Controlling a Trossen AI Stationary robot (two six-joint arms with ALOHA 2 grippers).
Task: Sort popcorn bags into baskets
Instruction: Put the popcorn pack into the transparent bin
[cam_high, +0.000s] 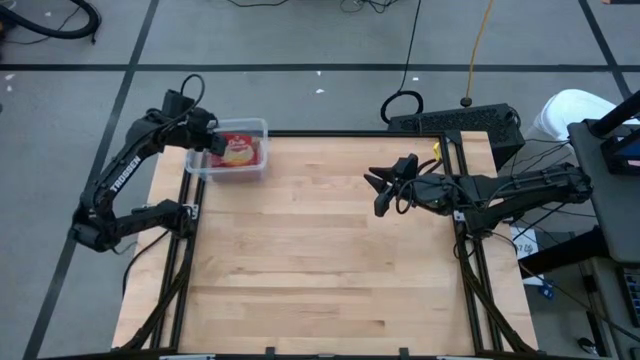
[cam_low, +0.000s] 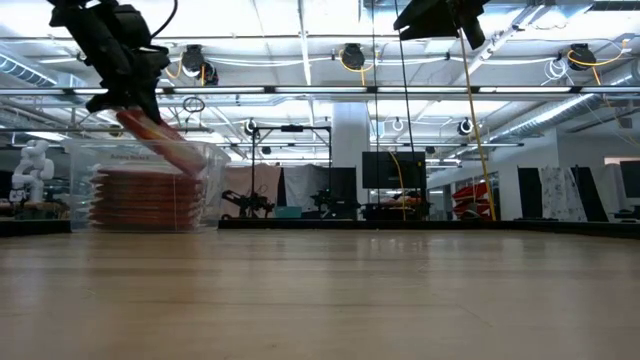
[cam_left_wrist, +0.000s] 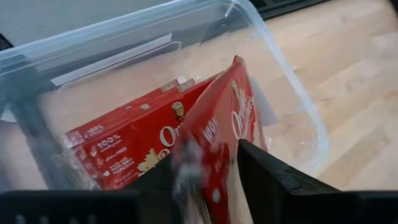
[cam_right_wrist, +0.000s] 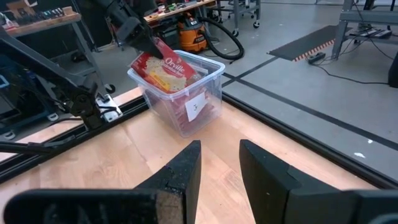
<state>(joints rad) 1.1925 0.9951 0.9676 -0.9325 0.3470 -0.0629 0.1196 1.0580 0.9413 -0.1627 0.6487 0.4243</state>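
Observation:
The clear basket (cam_high: 262, 126) stands at the table's far left corner with a stack of red popcorn bags (cam_low: 140, 195) lying flat inside it. My left gripper (cam_high: 210, 143) hangs over the basket's left end, shut on one more red popcorn bag (cam_right_wrist: 163, 70). That bag slants down into the basket, picture face up. My right gripper (cam_high: 383, 190) hovers open above the table's middle right, well clear of the basket, with nothing between its fingers (cam_right_wrist: 186, 168). My left gripper pinches the bag's upper end (cam_left_wrist: 214, 180) between its two fingers, slanting down from the table's left side. The bag is tilted, and its lower end (cam_low: 192, 162) reaches inside the basket just over the stack. Whether it rests on the stack I cannot tell.
Bare wooden tabletop (cam_high: 330, 260) stretches from the basket to the near edge. A black frame rail (cam_high: 190, 250) runs along the table's left side and another (cam_high: 465, 260) along its right. A white label (cam_right_wrist: 195, 107) sits on the basket's wall.

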